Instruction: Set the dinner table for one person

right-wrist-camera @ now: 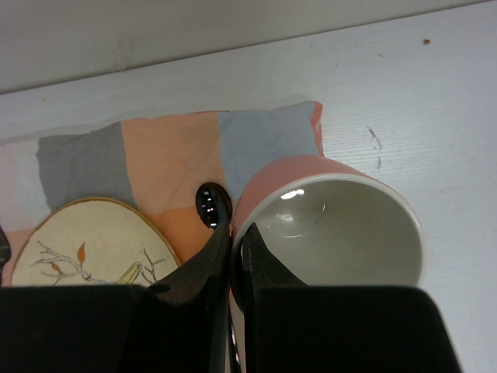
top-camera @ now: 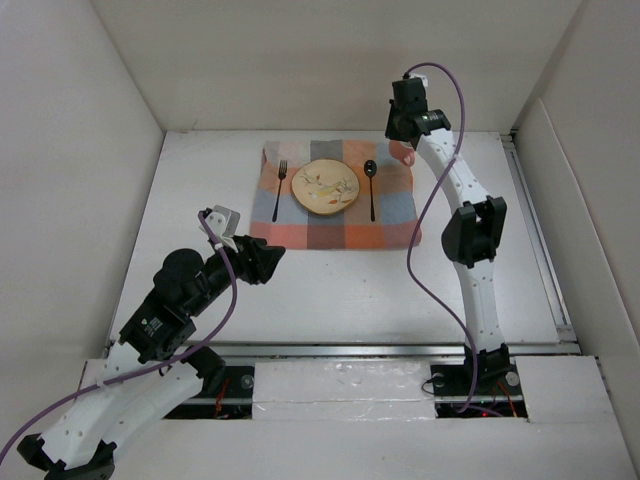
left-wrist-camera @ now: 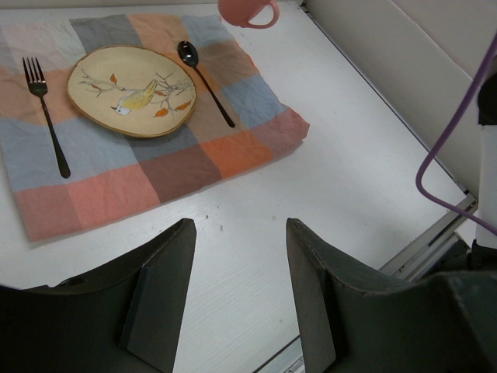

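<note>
Top: desk (top-camera: 330, 290) carries cloth (top-camera: 335, 232), plate (top-camera: 327, 187) centred, fork (top-camera: 279, 188) at 9 o'clock, spoon (top-camera: 371, 185) at 3, all laid.
Left wrist: left gripper (left-wrist-camera: 241, 229) spread, empty.
Right wrist: right gripper (right-wrist-camera: 235, 241) pinches mug (right-wrist-camera: 334, 225) by rim at cloth's 1 o'clock corner; release probably remains.

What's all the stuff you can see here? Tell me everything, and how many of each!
table: one, white, under everything
cloth: one, orange, blue and grey checks, on the far middle of the table
plate: one, yellowish with a painted bird, middle of the cloth
fork: one, black, on the cloth left of the plate
spoon: one, black, on the cloth right of the plate
mug: one, pink outside, white inside, at the cloth's far right corner
cables: two, purple, one along each arm
arms: two, white and black, near edge
left gripper: open, empty, near the cloth's front edge
right gripper: pinching the mug's rim
</note>
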`<state>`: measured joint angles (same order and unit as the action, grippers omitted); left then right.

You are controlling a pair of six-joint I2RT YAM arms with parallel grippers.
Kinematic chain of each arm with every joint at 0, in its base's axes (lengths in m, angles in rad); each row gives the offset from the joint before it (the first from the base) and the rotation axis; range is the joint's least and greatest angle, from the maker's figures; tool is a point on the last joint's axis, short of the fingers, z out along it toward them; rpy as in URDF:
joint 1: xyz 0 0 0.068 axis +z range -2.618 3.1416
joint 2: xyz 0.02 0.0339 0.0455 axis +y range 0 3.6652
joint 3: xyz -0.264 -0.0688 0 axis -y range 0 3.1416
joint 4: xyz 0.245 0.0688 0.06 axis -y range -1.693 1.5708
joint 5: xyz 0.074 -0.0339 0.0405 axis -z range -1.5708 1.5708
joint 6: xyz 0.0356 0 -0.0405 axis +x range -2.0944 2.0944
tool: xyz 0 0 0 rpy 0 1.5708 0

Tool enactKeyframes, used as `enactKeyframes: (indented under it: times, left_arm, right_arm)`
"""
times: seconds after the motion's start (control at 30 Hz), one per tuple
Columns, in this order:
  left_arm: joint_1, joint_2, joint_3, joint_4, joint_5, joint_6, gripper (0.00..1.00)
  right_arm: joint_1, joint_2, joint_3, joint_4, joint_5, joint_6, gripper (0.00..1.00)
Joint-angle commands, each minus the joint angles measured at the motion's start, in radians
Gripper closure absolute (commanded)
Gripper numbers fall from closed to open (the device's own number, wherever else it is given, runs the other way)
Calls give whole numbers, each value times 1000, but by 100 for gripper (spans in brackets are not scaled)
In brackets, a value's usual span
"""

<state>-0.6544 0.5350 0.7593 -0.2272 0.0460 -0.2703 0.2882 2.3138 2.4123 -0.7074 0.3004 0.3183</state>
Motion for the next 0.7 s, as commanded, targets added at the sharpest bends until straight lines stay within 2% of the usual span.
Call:
enactKeyframes:
  times: [0.0,0.13,0.67]
  left_arm:
    - [-4,5,-6,45,-12,11,53]
    - [-4,10,-5,45,-12,11,53]
    - [-4,20,-5,45,-29,11,53]
  right_arm:
    - [0,62,200,-49,22,-54,100]
    - [0,98,209,0,-10,-51,100]
    - [0,142,148,16,-70,-33,100]
